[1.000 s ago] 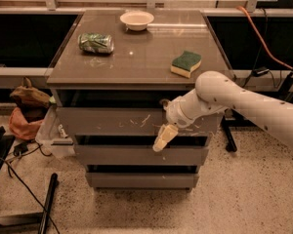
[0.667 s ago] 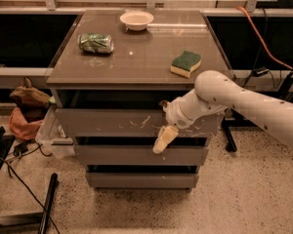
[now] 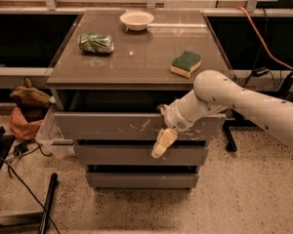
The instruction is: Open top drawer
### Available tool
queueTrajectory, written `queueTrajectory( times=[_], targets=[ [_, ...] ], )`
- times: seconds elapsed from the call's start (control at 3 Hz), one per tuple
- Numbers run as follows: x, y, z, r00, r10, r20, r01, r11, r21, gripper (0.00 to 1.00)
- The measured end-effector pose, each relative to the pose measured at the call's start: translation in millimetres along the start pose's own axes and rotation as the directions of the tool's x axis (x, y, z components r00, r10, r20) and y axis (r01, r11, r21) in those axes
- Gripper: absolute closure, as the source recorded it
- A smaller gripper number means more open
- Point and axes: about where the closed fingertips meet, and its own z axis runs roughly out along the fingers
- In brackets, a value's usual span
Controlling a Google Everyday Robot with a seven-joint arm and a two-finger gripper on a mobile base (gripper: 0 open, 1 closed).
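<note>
The top drawer is the widest grey-brown drawer, just under the cabinet top, with whitish scratches on its flat front. It stands pulled out, with a dark gap between it and the cabinet top. My gripper hangs in front of the drawer's front panel, right of its middle, with a cream-coloured finger pointing down over the gap to the drawer below. The white arm reaches in from the right.
On the cabinet top lie a crushed green can, a white bowl and a green-yellow sponge. Two narrower grey drawers sit below. Bags and cables lie on the floor at left; an orange cable at right.
The top drawer's front has come forward a little with the gripper. The arm has barely shifted otherwise.
</note>
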Motion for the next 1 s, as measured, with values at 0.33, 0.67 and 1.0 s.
queueTrajectory(
  times=[0.33,0.67,1.0],
  targets=[
    [-3.1,1.0,5.1,1.000,0.001,-0.006,-0.001,0.9997,-0.023,0.00],
    [-4.6,1.1,3.3,1.000,0.001,-0.006,-0.001,0.9997,-0.023,0.00],
    [-6.8,12.0,4.5,1.000,0.004,-0.015,-0.004,0.9991,-0.043,0.00]
  ],
)
